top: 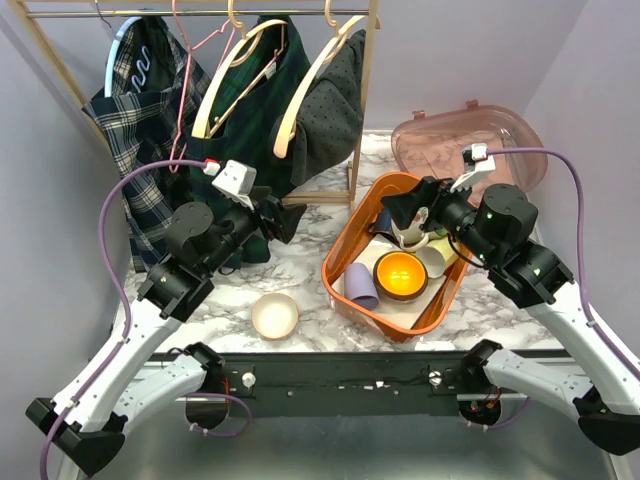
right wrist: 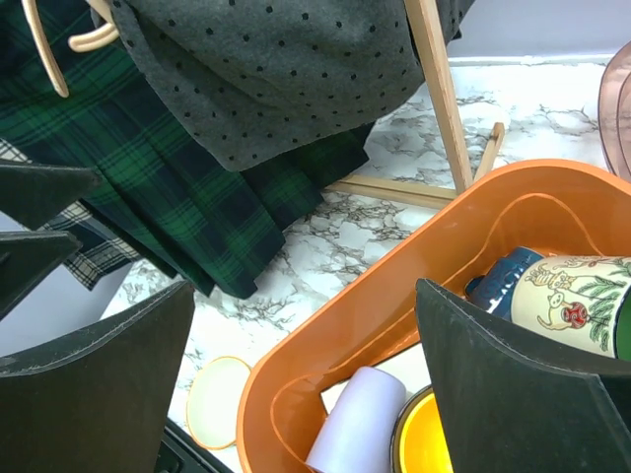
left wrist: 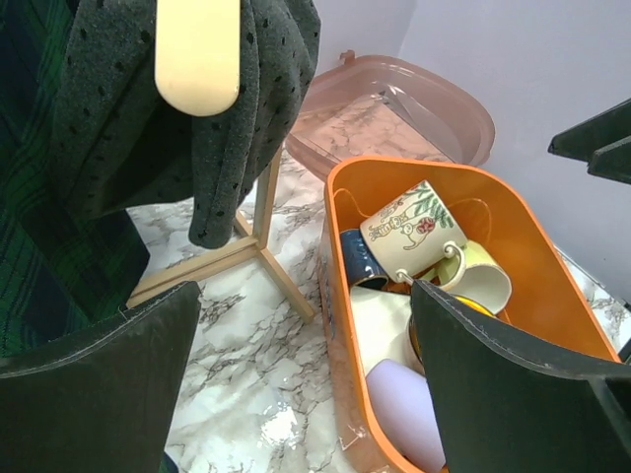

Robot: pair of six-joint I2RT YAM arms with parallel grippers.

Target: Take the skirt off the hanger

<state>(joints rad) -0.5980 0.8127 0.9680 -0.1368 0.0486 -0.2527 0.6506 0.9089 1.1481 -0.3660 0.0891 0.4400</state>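
Note:
A grey dotted skirt [top: 335,110] hangs on a wooden hanger [top: 310,85] at the right end of the clothes rack [top: 368,60]. A dark green plaid skirt [top: 255,110] hangs on a second wooden hanger [top: 225,85] beside it. My left gripper [top: 290,218] is open and empty, in front of the plaid skirt's hem. In the left wrist view the grey skirt [left wrist: 197,128] and its hanger's end [left wrist: 197,49] are above my open gripper [left wrist: 306,394]. My right gripper [top: 400,207] is open and empty over the orange bin. Its wrist view shows both skirts [right wrist: 286,69], ahead of my gripper [right wrist: 306,384].
An orange bin [top: 345,240] of mugs and bowls sits at centre right, with a pink lid [top: 470,140] behind it. A small cream bowl [top: 275,315] lies near the front. A plaid shirt [top: 140,120] hangs at the rack's left. The rack's wooden foot [left wrist: 266,256] crosses the marble top.

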